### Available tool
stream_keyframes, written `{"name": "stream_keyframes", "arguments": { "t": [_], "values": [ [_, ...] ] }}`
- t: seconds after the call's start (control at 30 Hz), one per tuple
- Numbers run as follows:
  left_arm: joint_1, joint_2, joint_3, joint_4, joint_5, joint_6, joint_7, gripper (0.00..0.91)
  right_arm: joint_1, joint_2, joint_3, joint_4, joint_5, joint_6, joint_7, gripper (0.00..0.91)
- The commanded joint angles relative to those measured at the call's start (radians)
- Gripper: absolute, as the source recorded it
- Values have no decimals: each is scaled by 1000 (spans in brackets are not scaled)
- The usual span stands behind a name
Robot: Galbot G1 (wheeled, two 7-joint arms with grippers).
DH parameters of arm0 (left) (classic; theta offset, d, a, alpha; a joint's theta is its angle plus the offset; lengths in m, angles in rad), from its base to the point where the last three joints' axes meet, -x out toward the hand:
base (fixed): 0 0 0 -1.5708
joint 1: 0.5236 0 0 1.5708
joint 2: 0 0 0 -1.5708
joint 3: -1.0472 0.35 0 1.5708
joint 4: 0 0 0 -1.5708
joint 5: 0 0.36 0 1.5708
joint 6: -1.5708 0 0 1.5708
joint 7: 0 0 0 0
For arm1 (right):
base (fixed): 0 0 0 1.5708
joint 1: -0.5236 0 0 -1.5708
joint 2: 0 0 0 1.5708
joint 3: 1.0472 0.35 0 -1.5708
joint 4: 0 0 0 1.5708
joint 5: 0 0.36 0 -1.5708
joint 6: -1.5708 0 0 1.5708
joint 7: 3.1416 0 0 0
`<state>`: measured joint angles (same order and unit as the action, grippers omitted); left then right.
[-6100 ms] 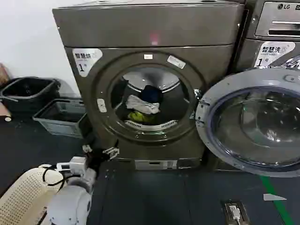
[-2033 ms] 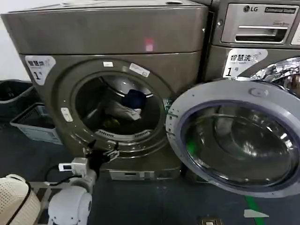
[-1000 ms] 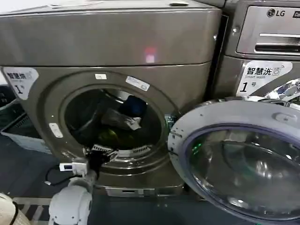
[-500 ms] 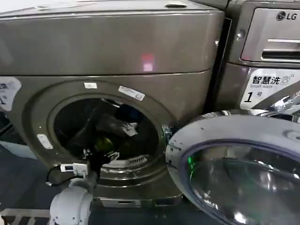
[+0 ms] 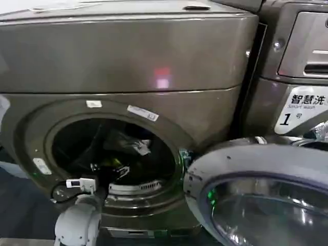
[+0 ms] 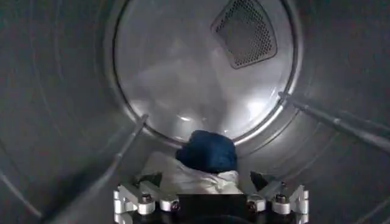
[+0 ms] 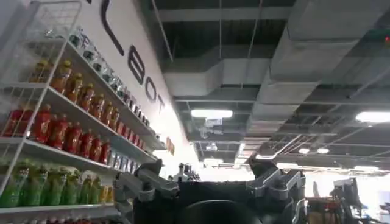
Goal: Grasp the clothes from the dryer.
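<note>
Head view: left gripper (image 5: pixel 110 171) apparently inside dryer (image 5: pixel 128 61) porthole.

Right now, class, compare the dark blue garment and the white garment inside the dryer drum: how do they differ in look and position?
The dark blue garment is bunched into a rounded lump; the white garment lies flatter and spreads wider. The dark blue garment sits on top and farther back in the drum; the white garment lies lower, nearer the left gripper. Both are soft cloth, touching each other, lying low in the dryer, ungrasped.

L gripper (image 5: pixel 107 169) inside dryer (image 5: pixel 128 56) w/ clothes (image 5: pixel 134 146)
</note>
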<state>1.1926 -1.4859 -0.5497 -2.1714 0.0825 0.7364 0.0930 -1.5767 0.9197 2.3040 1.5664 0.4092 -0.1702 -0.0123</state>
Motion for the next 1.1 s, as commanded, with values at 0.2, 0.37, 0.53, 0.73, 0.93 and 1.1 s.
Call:
{"name": "stream_keyframes", "arguments": {
  "t": [0.2, 0.37, 0.53, 0.73, 0.93, 1.1],
  "values": [
    [-55, 14, -24, 76, 178, 49, 154, 907, -1, 25, -4, 4, 7, 23, -23, 907],
    [-176, 28, -50, 214, 399, 38, 296, 907, -7, 26, -12, -6, 7, 36, -27, 907],
    [-220, 53, -57, 299, 998, -283, 643, 907, -6, 23, -19, -11, 8, 39, -28, 907],
    [-279, 69, -41, 331, 1240, -423, 833, 907, 1, 22, -29, -8, 14, 41, -31, 907],
    [-380, 72, -35, 377, 1318, -627, 1010, 907, -3, 22, -38, -6, 15, 43, -32, 907],
    [-461, 75, -24, 444, 1325, -723, 1039, 907, -1, 21, -41, -10, 13, 44, -35, 907]
  ]
}}
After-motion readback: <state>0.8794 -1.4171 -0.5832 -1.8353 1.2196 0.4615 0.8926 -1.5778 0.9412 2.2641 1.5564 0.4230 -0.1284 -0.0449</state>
